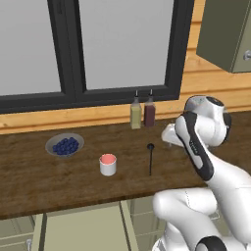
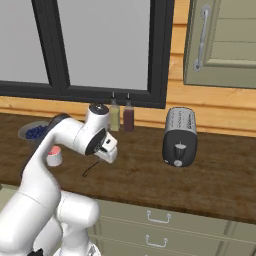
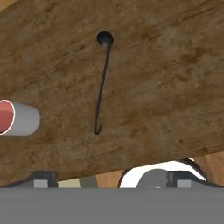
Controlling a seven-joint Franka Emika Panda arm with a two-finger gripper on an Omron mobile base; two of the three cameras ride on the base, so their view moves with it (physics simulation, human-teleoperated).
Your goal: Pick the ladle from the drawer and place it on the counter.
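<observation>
Left base view first: the ladle (image 1: 150, 159) lies flat on the counter (image 1: 59, 181), just right of a white cup (image 1: 108, 164) with pink inside, bowl end toward the window. The drawer (image 1: 83, 228) stands open below the counter's front edge. A bowl of blueberries (image 1: 64, 145) sits well to the left, two bottles (image 1: 142, 113) by the wall.

Right base view now: the arm bends over the counter, the hand (image 2: 107, 146) above the wood, and a thin black line of the ladle's handle pokes out beneath it, apart from it. A toaster (image 2: 179, 136) stands off to the right. The hand view shows the jaws stand open.

Hand view: looking straight down, the ladle is free on the wood, small round bowl at one end, a little hook at the other. It looks light, stiff and thin, likely to slip or roll in a pinch; mid-handle, across the shaft, would be the safest grip.
</observation>
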